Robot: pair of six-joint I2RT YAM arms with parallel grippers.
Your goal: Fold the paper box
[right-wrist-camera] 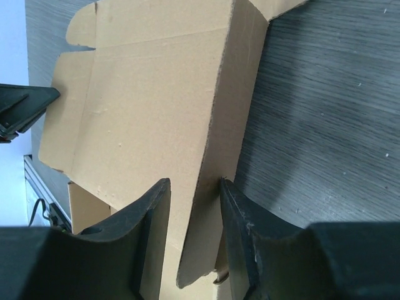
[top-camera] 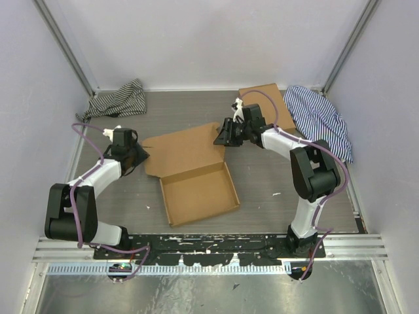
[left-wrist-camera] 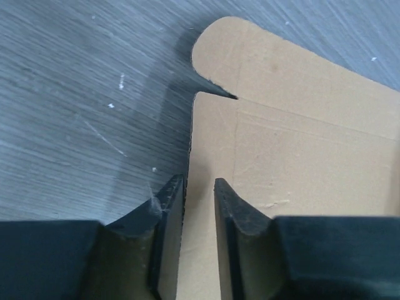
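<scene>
The paper box lies in the middle of the table, a shallow brown tray with its lid panel laid back behind it. My left gripper is at the lid's left edge. In the left wrist view its jaws stand apart, with the lid's edge running in beside the left finger. My right gripper is at the lid's right side. A side flap stands between its fingers. The flap touches the right finger and is clear of the other.
A smaller flat brown cardboard piece lies at the back right, partly under the right arm. One striped cloth is bunched at the back left and another at the right. Walls close in the table on three sides.
</scene>
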